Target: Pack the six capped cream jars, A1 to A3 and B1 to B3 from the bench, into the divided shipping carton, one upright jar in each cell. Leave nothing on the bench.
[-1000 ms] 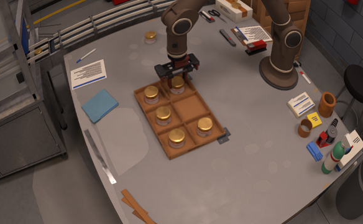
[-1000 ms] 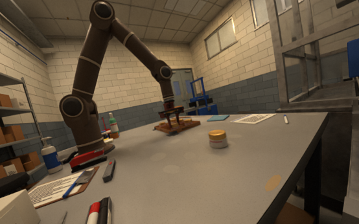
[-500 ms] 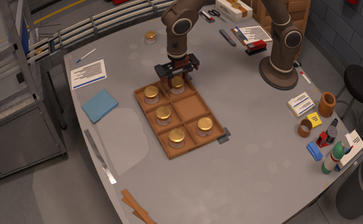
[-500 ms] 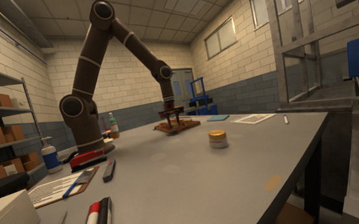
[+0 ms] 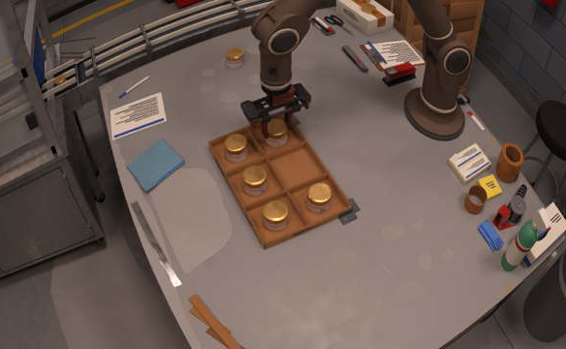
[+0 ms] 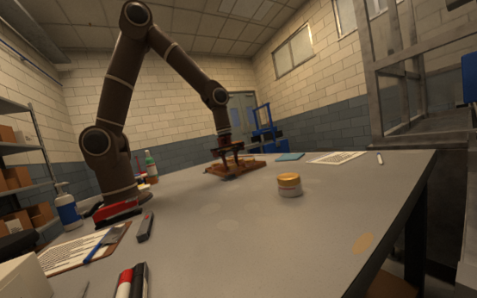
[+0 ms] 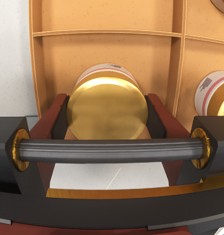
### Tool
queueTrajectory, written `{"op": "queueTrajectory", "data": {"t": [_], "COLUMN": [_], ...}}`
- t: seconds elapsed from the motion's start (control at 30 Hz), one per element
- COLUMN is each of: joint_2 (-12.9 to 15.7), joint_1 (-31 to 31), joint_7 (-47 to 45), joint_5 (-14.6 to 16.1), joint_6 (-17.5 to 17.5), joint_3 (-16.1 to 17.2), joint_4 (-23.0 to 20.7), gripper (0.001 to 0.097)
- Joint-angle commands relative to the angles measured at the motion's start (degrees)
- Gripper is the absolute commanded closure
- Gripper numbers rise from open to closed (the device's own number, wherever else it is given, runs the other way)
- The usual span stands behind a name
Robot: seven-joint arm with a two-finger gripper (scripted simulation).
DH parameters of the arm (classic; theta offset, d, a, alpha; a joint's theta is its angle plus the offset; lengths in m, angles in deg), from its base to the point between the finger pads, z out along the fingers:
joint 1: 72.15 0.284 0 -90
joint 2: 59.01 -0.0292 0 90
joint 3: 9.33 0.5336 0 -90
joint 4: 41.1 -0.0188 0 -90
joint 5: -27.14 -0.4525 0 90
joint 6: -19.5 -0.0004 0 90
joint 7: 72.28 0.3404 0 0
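Observation:
A gold-capped cream jar stands upright in the far right cell of the divided carton, and my gripper is still closed around its cap. Four more capped jars stand upright in other cells: far left, middle left, near left and near right. The middle right cell is empty. One more jar stands alone on the bench, far behind the carton. The carton sits low beneath my gripper in the second side camera.
The arm's base stands on the bench right of the carton. A blue cloth, a printed sheet and a pen lie to the left. A clipboard, stapler and marker lie behind, and small items crowd the right edge.

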Motion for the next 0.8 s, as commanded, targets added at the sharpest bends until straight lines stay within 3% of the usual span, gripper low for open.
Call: {"op": "queueTrajectory", "data": {"t": [0.0,0.23,0.77], "joint_2": [-0.1,-0.1,-0.2], "joint_1": [0.0,0.0,0.0], "joint_7": [0.0,0.0,0.0], "joint_5": [0.0,0.0,0.0], "joint_6": [0.0,0.0,0.2], "joint_3": [0.0,0.0,0.0], "joint_4": [0.0,0.0,-0.1], "gripper": [0.0381,0.0246,0.0246]}}
